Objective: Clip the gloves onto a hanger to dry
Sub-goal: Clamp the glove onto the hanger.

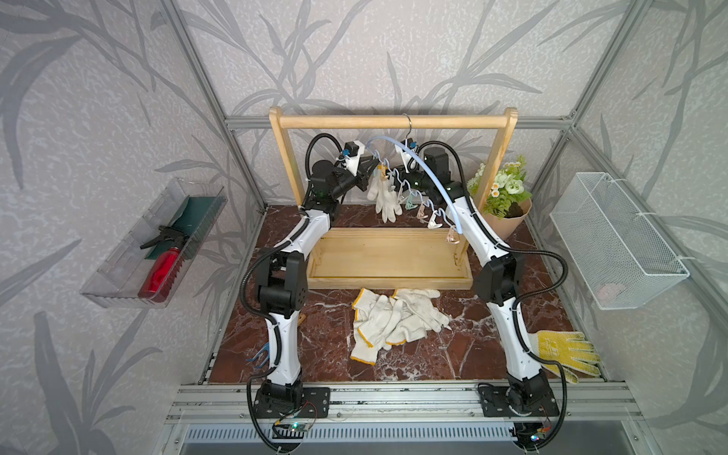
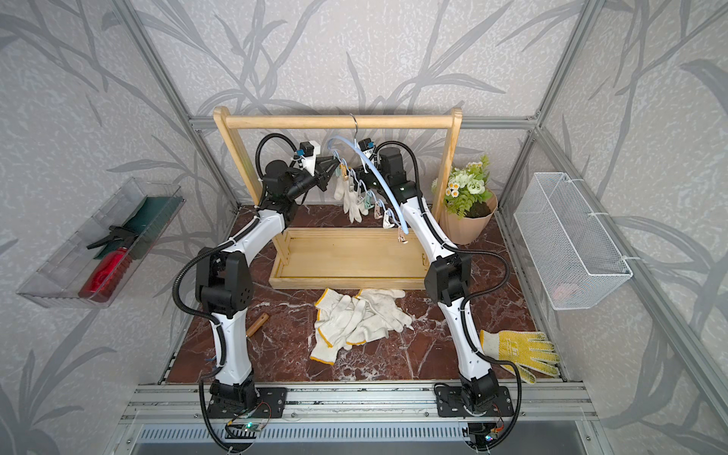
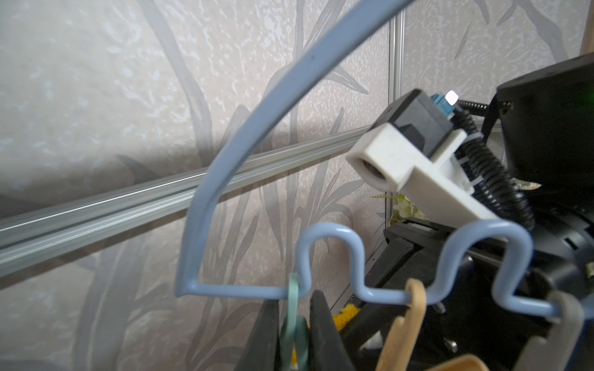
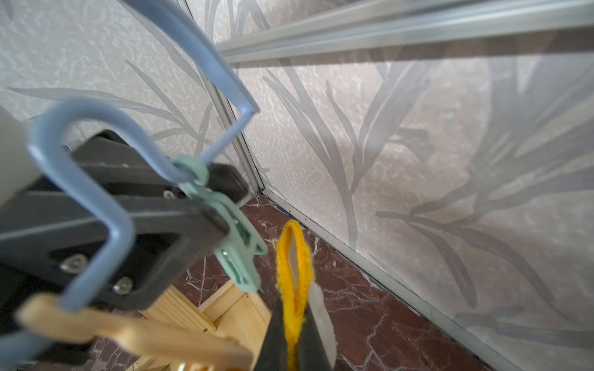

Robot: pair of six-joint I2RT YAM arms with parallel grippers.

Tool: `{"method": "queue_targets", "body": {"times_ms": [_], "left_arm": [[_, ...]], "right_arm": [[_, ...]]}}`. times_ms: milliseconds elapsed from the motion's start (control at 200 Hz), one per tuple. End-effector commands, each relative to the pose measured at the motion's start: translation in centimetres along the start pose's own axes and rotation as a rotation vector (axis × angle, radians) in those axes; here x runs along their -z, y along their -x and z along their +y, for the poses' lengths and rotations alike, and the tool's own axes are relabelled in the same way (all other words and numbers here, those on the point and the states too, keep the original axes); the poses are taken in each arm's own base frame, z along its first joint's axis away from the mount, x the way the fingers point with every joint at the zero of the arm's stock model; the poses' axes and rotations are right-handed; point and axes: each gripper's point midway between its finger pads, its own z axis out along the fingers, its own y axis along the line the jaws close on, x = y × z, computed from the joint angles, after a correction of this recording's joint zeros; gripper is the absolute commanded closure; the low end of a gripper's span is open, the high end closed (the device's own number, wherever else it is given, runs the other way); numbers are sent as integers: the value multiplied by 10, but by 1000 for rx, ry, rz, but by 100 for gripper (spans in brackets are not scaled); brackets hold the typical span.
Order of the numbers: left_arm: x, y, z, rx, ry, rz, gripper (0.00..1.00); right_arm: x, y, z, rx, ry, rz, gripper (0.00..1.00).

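Note:
A light blue hanger [image 1: 430, 173] hangs tilted from the wooden rail [image 1: 394, 122], with several clips along its wavy lower bar. My left gripper [image 3: 292, 308] is shut on the mint green clip [image 3: 294, 318] at the hanger's left end, also visible in the right wrist view as the mint clip [image 4: 238, 237]. My right gripper [image 4: 294, 308] is shut on the yellow-trimmed cuff [image 4: 294, 269] of a white glove [image 1: 384, 197]. This glove hangs down just beside that clip. Several more white gloves [image 1: 394, 319] lie piled on the marble table.
The rack's wooden tray base [image 1: 390, 256] sits behind the pile. A yellow-patterned glove [image 1: 563, 350] lies front right and a flower pot [image 1: 504, 201] stands back right. A wire basket [image 1: 614, 236] and a clear bin [image 1: 149, 244] hang on the side walls. A wooden-handled tool lies front left.

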Motion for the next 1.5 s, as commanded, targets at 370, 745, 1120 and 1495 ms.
{"method": "queue_targets", "body": {"times_ms": [370, 745, 1120, 1495], "left_arm": [[24, 51, -40, 22, -177, -78, 100], [32, 58, -40, 77, -229, -97, 100], [35, 62, -41, 127, -283, -115, 100], [36, 65, -49, 164, -364, -120, 100]], "right_arm": [[33, -19, 51, 110, 264, 144, 100], [32, -3, 69, 107, 389, 72, 100], [35, 14, 78, 110, 460, 7, 100], [38, 18, 86, 115, 530, -13, 100]]}}
